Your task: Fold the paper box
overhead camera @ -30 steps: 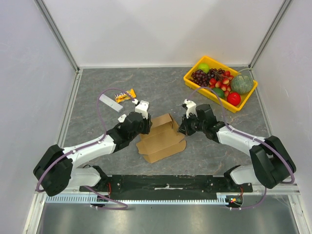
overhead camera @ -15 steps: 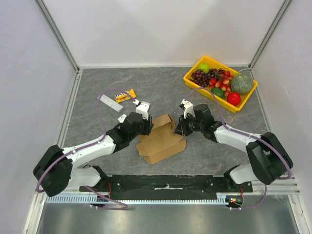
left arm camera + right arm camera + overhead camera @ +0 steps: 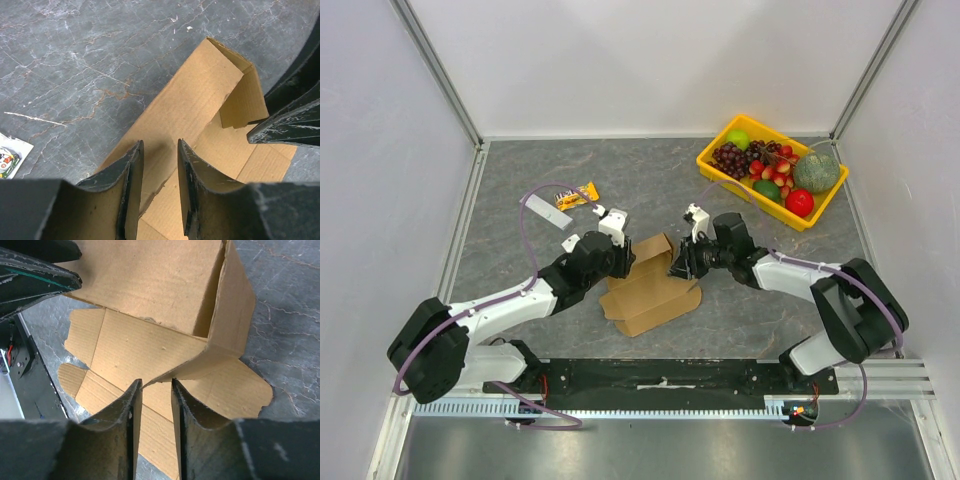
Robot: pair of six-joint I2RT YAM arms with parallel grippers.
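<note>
The paper box (image 3: 650, 290) lies half-folded in the middle of the counter (image 3: 570, 160), the left gripper (image 3: 160, 142) with jaws partly open astride a raised wall, the right gripper (image 3: 156, 382) with jaws slightly parted at a flap corner; the writing on the orange wrapper (image 3: 577, 196) is unreadable.

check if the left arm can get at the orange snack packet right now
Probably yes: the orange snack packet lies just beyond the left pincer with nothing between them. It would first have to lift off the paper box wall it straddles.
</note>
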